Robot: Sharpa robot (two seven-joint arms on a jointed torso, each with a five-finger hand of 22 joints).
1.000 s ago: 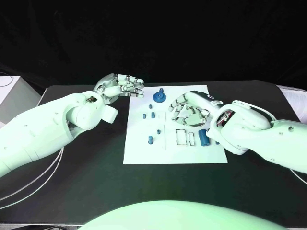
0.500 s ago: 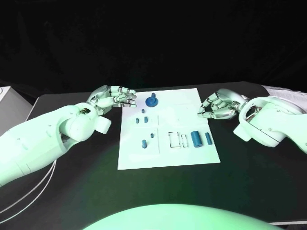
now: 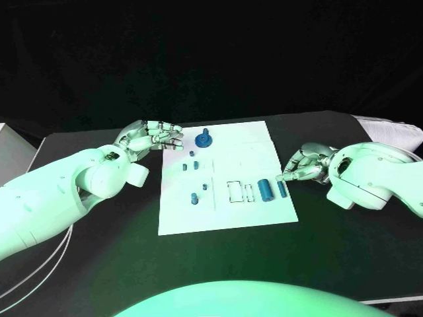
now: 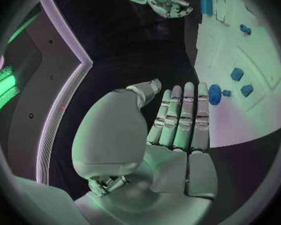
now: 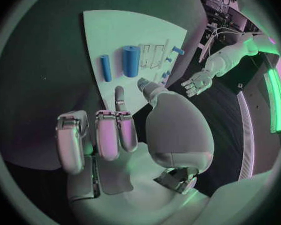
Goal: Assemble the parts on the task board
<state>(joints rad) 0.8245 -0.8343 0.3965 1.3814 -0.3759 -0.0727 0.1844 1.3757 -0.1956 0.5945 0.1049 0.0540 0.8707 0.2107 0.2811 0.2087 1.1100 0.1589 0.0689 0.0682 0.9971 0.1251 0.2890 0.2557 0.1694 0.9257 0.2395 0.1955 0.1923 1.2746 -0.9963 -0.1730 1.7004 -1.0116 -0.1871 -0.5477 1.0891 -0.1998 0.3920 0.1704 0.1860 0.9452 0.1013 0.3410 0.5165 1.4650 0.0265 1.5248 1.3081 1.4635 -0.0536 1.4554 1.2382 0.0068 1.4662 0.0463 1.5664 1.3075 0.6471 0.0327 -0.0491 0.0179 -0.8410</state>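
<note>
Early going: task board [image 3: 232, 198] mid-table [image 3: 97, 244], most blue parts [image 3: 265, 189] lying loose on it. Left robot hand [image 3: 151, 137] and right robot hand [image 3: 302, 168] off board edges, holding nothing.

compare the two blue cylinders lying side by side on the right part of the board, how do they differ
The thick blue cylinder is clearly wider than the thin blue cylinder. The thick one lies further in on the task board, next to the outlined slots; the thin one lies nearer the board's right edge, closer to the right hand. Both are blue, lie flat and parallel, and no hand touches either.
</note>
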